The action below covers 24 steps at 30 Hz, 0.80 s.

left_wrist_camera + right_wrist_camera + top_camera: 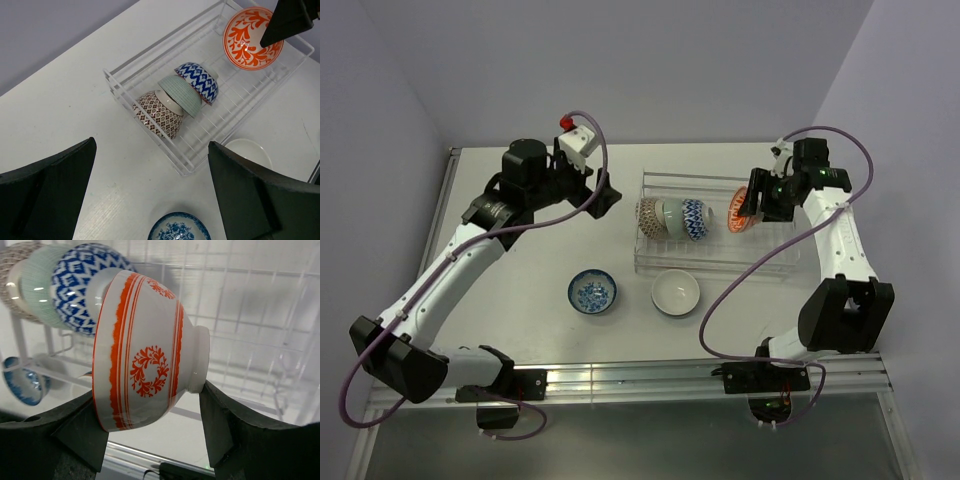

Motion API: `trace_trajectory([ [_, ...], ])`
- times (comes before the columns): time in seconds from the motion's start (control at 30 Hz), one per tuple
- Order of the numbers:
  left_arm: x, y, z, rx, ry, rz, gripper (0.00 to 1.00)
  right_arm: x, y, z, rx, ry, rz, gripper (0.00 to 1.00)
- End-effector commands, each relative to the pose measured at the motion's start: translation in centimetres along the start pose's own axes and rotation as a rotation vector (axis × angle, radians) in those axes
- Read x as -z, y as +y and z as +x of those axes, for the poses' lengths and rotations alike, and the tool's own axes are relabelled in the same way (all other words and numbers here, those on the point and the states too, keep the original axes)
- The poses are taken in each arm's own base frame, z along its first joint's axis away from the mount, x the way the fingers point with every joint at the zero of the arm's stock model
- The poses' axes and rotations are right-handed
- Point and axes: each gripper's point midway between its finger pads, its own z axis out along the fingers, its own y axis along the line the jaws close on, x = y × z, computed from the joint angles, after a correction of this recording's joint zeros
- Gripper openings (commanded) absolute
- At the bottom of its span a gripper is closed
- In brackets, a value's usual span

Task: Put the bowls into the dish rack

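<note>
The wire dish rack (760,262) holds three bowls on edge at its left end: brown-patterned (649,214), pale green (670,216), blue-white zigzag (694,218). My right gripper (748,207) is shut on the orange-red and white bowl (145,351), held on edge above the rack's right part, right of the blue-white zigzag bowl. It also shows in the left wrist view (248,37). A blue floral bowl (592,292) and a plain white bowl (676,292) lie on the table in front of the rack. My left gripper (607,196) is open and empty, left of the rack.
The walls close in on the left and right of the table (520,270). A metal rail (640,378) runs along the near edge by the arm bases. The right arm's cable (740,285) hangs over the rack's front right part.
</note>
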Motion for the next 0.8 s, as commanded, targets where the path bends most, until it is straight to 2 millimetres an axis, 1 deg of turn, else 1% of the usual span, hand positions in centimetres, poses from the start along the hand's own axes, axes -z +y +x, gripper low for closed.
trace_trajectory([
  [0.0,1.5,-0.5,-1.4,0.050,-0.052,0.028,0.99,-0.1,-0.8,-2.4,0.083,-0.083,0.095,0.00],
  [0.03,1.7,0.0,-1.4,0.056,-0.053,0.018,1.00,-0.4,-0.6,-2.3,0.094,-0.080,0.095,0.00],
  [0.07,1.8,0.1,-1.4,0.060,-0.055,0.016,1.00,-0.9,-0.9,-2.2,0.095,-0.068,0.114,0.00],
  [0.13,2.0,0.7,-1.2,0.070,-0.053,-0.003,0.99,-1.3,-0.9,-2.4,0.099,-0.068,0.121,0.00],
  [0.23,2.3,1.3,-0.9,0.078,-0.056,-0.019,0.99,-2.2,-1.4,-2.8,0.114,-0.077,0.162,0.00],
  [0.33,2.6,1.6,-0.8,0.080,-0.057,-0.029,0.99,-3.3,-1.4,-2.6,0.125,-0.060,0.183,0.00],
  [0.47,2.9,1.9,-0.6,0.085,-0.055,-0.036,1.00,-4.6,-1.2,-2.3,0.145,-0.038,0.191,0.00],
  [0.5,3.0,2.0,-0.6,0.086,-0.056,-0.038,0.99,-5.1,-0.5,-2.0,0.167,-0.027,0.180,0.00],
  [0.6,3.1,2.1,-0.2,0.092,-0.048,-0.041,1.00,-6.1,-0.1,-1.5,0.179,-0.004,0.179,0.00],
  [0.73,3.4,2.1,-0.1,0.091,-0.051,-0.045,0.99,-7.0,0.1,-1.1,0.191,0.010,0.186,0.00],
  [0.77,3.4,2.2,0.1,0.091,-0.048,-0.048,1.00,-7.3,-0.3,-1.0,0.193,0.017,0.208,0.00],
])
